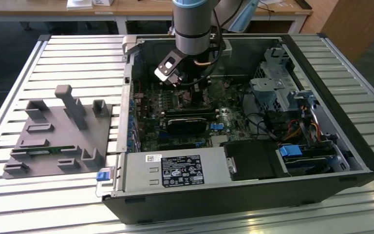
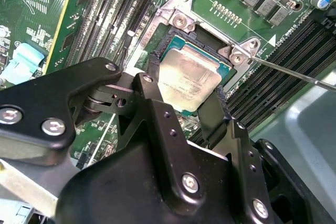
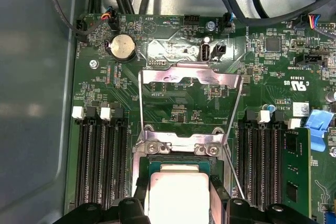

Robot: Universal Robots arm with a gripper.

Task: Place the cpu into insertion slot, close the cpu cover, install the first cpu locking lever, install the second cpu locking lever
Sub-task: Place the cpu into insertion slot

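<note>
The cpu (image 2: 190, 77) lies in the insertion slot (image 2: 167, 36). It looks light, stiff and flat, and probably delicate on its underside, so its bare side edges are the place to hold it. The claw (image 2: 187, 83) is closed narrowly on two opposite edges. The cpu cover (image 3: 189, 77) stands flipped open at the hinge side. Memory slots (image 3: 102, 166) flank the socket closely, leaving little room sideways.

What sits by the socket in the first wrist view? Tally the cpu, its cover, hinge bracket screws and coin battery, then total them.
cpu: 1
cpu cover: 1
hinge bracket screws: 2
coin battery: 1
Total: 5
</note>
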